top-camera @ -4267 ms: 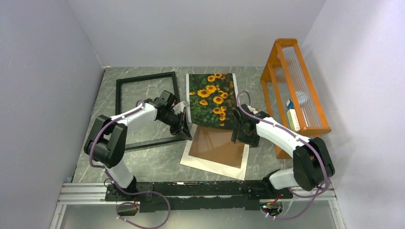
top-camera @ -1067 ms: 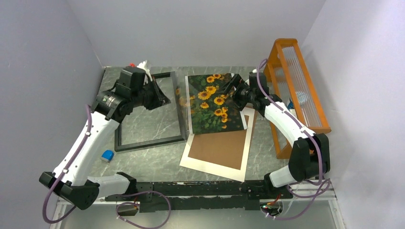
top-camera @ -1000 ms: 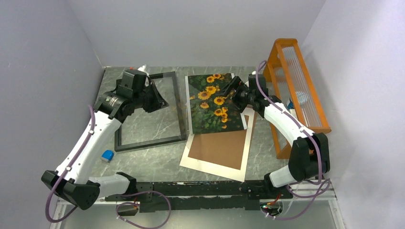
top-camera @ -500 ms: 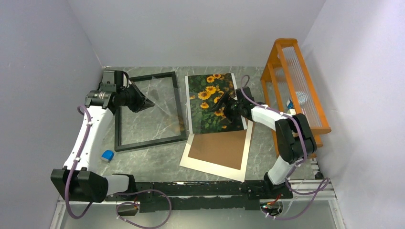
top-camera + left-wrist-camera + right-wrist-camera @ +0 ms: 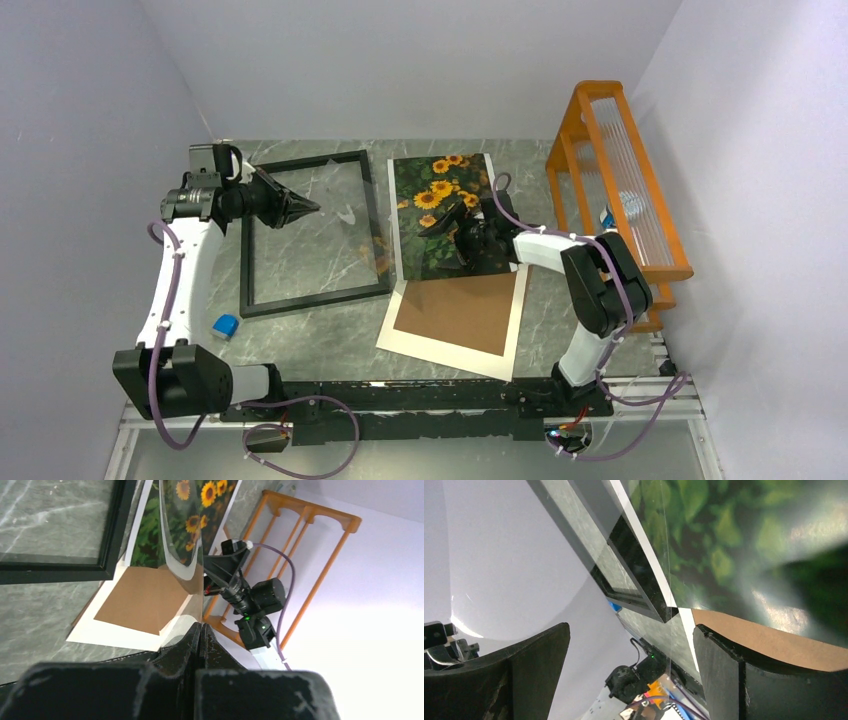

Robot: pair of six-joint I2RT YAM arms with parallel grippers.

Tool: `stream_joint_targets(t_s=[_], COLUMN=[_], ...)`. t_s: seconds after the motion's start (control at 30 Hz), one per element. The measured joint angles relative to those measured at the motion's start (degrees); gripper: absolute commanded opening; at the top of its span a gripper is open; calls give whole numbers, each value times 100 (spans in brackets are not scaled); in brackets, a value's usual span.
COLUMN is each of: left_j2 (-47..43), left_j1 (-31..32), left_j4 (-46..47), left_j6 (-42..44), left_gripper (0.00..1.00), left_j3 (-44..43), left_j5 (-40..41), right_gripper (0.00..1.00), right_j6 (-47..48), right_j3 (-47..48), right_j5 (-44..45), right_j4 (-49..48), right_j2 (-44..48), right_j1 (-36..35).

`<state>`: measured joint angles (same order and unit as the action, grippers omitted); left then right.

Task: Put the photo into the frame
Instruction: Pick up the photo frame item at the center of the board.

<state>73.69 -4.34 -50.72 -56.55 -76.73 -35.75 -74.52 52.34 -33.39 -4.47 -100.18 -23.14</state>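
Left arm: stretched up the left side of the table [image 5: 330, 345], with the forearm turned right. The left gripper [image 5: 305, 208] points right, above the far left part of the frame [image 5: 310, 298].
Left claw: pressed together on the edge of a clear sheet [image 5: 352, 215]. In the wrist view the sheet runs out edge-on from the fingertips [image 5: 187, 647].
Clear sheet: held up off the table at a tilt, above the right half of the frame.
Right arm: folded sharply at the elbow, with the forearm running left and low. The right gripper [image 5: 462, 222] is over the near half of the photo [image 5: 432, 180].
Right claw: spread wide, with nothing between the fingers [image 5: 724, 680]. Whether they touch the print cannot be told.
Photo: flat on the table, just right of the frame. Its long axis runs far to near, with the near end swung slightly right. Its near edge overlaps a brown board [image 5: 460, 312], which lies on a white mat [image 5: 440, 352].
Frame: flat on the table. Its long axis also runs far to near, on a similar slight slant, and the marbled top shows through its opening.
Other: an orange rack [image 5: 600, 95] stands at the right edge. A small blue item [image 5: 226, 326] lies by the frame's near left corner.
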Motion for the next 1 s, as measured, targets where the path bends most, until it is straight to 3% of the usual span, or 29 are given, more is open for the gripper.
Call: stream_joint_targets(t_s=[0.2, 0.53, 0.73, 1.0], left_j2=[-173, -326, -483, -870], left_j1=[-118, -122, -127, -170], left_j4=[258, 597, 599, 745], left_j6=[-428, -1019, -1143, -1384], left_gripper=[3, 3, 2, 3], left_j3=[181, 442, 442, 741], left_j5=[-308, -566, -533, -492], right_gripper=[98, 94, 84, 62], right_j6=[-479, -1958, -2800, -3217], right_j3=[-184, -848, -1414, -1646], right_j5=[4, 44, 448, 1130], right_j4=[-208, -1703, -2319, -2245], right_j2=[0, 28, 599, 1578], right_j1=[-68, -452, -496, -396])
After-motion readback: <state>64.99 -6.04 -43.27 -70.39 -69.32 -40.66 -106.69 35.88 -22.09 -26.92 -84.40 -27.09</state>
